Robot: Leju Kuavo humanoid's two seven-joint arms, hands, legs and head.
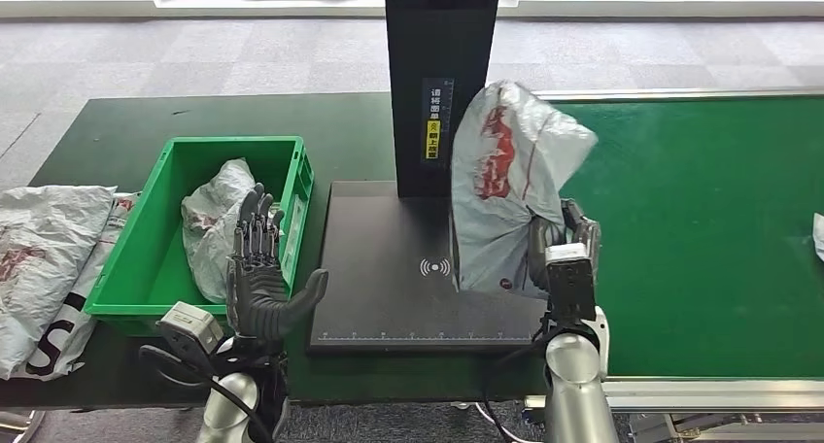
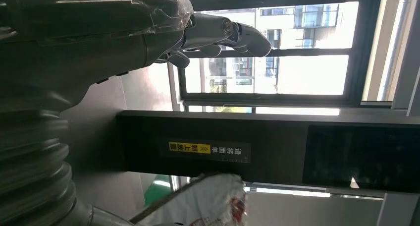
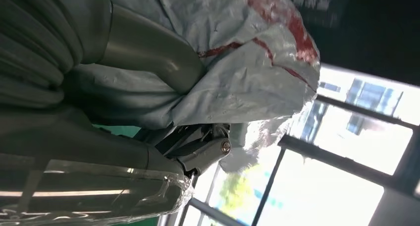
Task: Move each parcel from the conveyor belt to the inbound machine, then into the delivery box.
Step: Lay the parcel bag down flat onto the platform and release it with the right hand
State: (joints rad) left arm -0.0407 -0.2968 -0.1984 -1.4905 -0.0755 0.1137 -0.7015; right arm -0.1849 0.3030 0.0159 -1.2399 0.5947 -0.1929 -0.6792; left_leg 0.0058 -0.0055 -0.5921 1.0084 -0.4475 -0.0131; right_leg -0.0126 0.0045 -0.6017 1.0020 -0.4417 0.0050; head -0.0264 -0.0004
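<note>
The right hand (image 1: pixel 564 254) grips a white plastic parcel (image 1: pixel 505 186) with red print, holding it upright over the black scanning platform (image 1: pixel 389 297) of the inbound machine (image 1: pixel 442 74), just beside its dark column (the conveyor belt (image 1: pixel 700 229) lies to the right). The left hand (image 1: pixel 260 273) is raised with fingers spread, holding nothing, in front of the green crate (image 1: pixel 160 288), where another parcel (image 1: pixel 216 224) lies.

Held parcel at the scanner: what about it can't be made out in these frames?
- Parcel, head view: lower right edge hidden behind the right hand.
- Right wrist view: thumb covers part of the bag; fingers mostly hidden beneath it.
- Shipping label: cannot tell, red print blurred.
</note>
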